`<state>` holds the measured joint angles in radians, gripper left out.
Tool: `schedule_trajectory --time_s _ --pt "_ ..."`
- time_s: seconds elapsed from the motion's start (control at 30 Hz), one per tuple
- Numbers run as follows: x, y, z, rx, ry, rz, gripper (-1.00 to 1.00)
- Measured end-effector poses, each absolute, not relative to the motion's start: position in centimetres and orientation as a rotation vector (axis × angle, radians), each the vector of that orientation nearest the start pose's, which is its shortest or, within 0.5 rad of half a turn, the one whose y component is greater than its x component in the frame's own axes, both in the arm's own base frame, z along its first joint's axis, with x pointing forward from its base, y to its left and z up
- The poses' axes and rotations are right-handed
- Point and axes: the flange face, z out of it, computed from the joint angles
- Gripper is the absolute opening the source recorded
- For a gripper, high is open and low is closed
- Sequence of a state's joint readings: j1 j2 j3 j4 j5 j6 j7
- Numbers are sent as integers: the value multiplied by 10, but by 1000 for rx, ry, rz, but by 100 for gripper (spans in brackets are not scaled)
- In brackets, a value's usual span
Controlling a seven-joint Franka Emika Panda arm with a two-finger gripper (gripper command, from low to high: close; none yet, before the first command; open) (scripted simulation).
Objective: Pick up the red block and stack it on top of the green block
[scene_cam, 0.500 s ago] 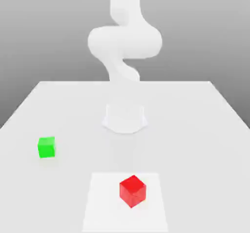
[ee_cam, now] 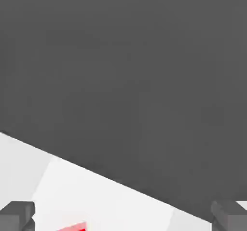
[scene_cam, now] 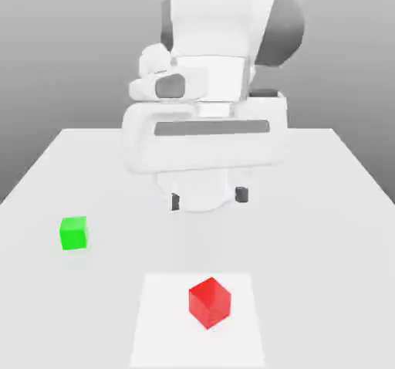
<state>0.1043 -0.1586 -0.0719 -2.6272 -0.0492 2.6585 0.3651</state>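
The red block (scene_cam: 209, 302) rests on a lighter square patch (scene_cam: 162, 321) near the front of the white table (scene_cam: 324, 228). The green block (scene_cam: 74, 233) sits alone on the table at the exterior view's left, well apart from the red one. My gripper (scene_cam: 208, 197) hangs above the middle of the table, behind the red block, with its two dark fingertips (scene_cam: 241, 194) spread wide and nothing between them. In the hand view a sliver of the red block (ee_cam: 73, 227) shows between the fingertips (ee_cam: 17, 215), which stand far apart.
The arm's large white hand and wrist (scene_cam: 208, 128) rise over the table's centre. The table's far edge (scene_cam: 193, 130) runs behind the arm. A plain grey backdrop lies beyond it.
The arm has swung forward and down, so the hand now looms over the table's middle with its fingers in view. Both blocks lie where they were.
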Motion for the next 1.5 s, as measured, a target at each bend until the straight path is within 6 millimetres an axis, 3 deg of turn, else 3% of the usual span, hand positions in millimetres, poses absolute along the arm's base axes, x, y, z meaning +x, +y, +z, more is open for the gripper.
schedule_trajectory --time_s 0.17,0.37,0.4,0.63,0.83,1.03,1.2,1.37,1.5 --pt "407 21 222 -3131 238 -41 0" --pt "400 20 154 -3135 208 -1 0" --pt "400 20 147 -3135 208 0 -100" --pt "399 20 147 -3135 208 2 -100" --pt "399 18 202 -3134 217 2 -100" --pt "369 -100 228 -3059 874 -12 -100" --pt "321 -172 241 -2876 1386 -19 -100" --pt "255 -232 247 -2562 1881 -14 -100" --pt "198 -261 247 -2247 2206 -3 -100"
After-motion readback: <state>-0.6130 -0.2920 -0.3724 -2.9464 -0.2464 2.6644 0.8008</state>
